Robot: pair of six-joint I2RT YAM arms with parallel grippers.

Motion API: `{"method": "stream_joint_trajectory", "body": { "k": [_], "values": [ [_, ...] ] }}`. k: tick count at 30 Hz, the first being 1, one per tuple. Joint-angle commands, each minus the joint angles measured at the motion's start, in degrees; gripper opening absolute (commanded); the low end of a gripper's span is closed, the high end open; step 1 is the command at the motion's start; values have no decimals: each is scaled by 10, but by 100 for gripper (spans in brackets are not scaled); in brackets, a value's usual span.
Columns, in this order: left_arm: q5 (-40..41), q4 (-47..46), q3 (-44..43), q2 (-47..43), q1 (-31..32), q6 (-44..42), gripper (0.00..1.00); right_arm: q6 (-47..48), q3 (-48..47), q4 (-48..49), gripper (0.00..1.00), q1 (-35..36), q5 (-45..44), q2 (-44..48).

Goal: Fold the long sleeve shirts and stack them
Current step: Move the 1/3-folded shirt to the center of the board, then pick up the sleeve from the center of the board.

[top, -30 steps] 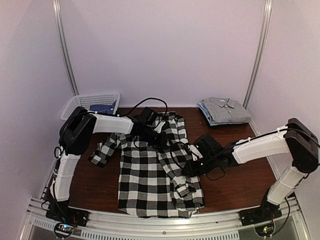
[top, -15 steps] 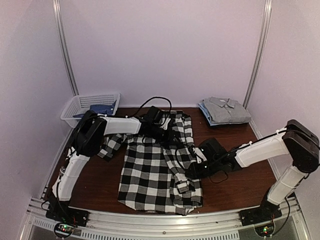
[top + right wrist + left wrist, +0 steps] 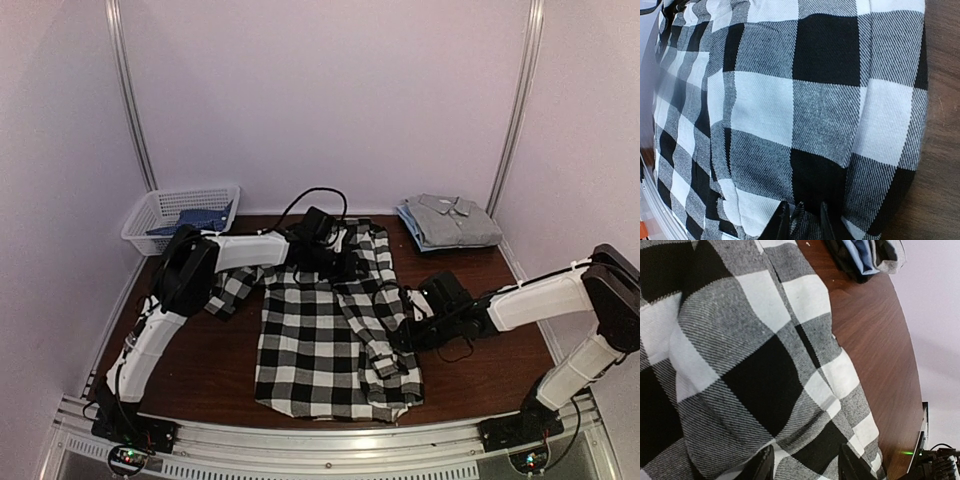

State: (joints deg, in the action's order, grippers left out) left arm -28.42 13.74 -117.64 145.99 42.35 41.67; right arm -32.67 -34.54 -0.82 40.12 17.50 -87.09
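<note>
The black-and-white checked shirt (image 3: pixel 325 340) lies spread front-down in the middle of the table, its right sleeve folded over the body. My left gripper (image 3: pixel 335 262) is at the collar end; in the left wrist view (image 3: pixel 807 470) its fingers (image 3: pixel 762 467) stand apart with checked cloth (image 3: pixel 755 365) bunched between them. My right gripper (image 3: pixel 405 335) is at the shirt's right edge; in the right wrist view (image 3: pixel 803 222) its fingers are shut on a fold of checked cloth (image 3: pixel 805 100). A folded grey shirt (image 3: pixel 450 222) lies on a stack at the back right.
A white basket (image 3: pixel 150 215) with blue cloth (image 3: pixel 205 216) in it stands at the back left. The folded stack also shows at the top of the left wrist view (image 3: pixel 865 257). Bare brown table (image 3: pixel 200 360) lies left of the shirt and also right of it (image 3: pixel 490 370).
Both grippers have moved to the right, and the checked shirt has slid right with them. It now lies flatter and straighter.
</note>
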Motion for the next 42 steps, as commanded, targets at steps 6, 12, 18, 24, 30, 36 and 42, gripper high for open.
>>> {"method": "stream_joint_trajectory", "body": {
  "k": [6,12,18,24,30,36,42],
  "values": [
    [74,-9,158,-215,-36,-37,49,25,-50,-107,32,-1,-30,52],
    [149,2,311,-351,-59,-47,50,42,-114,-143,37,2,-50,81],
    [313,86,424,-474,-67,-53,51,47,-158,-153,39,2,-61,81],
    [419,140,531,-541,-68,-49,54,49,-187,-152,39,2,-61,65],
    [449,155,572,-526,-70,-58,58,52,-203,-151,39,2,-55,50],
    [451,157,570,-481,-74,-75,61,51,-196,-151,39,2,-55,53],
    [444,146,565,-444,-87,-87,61,48,-188,-148,39,1,-52,57]
  ]
}}
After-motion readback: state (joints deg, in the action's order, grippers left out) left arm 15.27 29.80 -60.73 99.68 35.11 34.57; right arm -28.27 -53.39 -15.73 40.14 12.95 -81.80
